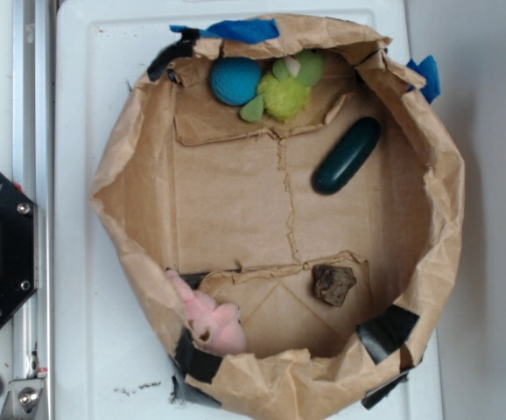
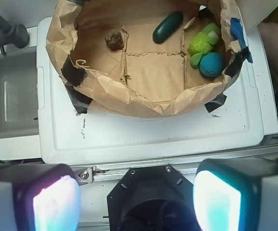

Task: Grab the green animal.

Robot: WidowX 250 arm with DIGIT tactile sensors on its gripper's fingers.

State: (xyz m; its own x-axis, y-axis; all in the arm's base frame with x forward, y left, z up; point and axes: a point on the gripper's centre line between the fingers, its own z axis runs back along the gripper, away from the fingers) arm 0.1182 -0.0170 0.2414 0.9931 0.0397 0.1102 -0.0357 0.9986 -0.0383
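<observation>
Crumpled paper walls ring the brown paper basin (image 1: pixel 122 149), which sits on my white bench (image 1: pixel 87 350), and those walls stand high all the way round. Its floor is mostly bare in the middle, so the widest open room lies between the far row of things and the near row.

My green animal (image 1: pixel 286 90) lies in the exterior view's top corner of the basin, close under the rim there, touching the teal ball (image 1: pixel 235 80) on one side. On its other side a dark green capsule (image 1: pixel 347 155) lies tilted, near but apart from it. Across the basin a brown lump (image 1: pixel 333 283) rests on the floor, and a pink plush toy (image 1: pixel 211 319) leans against the wall (wholly below the edge, as far as I can tell).

From my wrist view the gripper (image 2: pixel 136 202) hangs outside the basin, over the bench's edge, well apart from the green animal (image 2: pixel 202 44). Its fingers (image 2: pixel 52 199) stand wide apart, holding nothing and touching nothing.
</observation>
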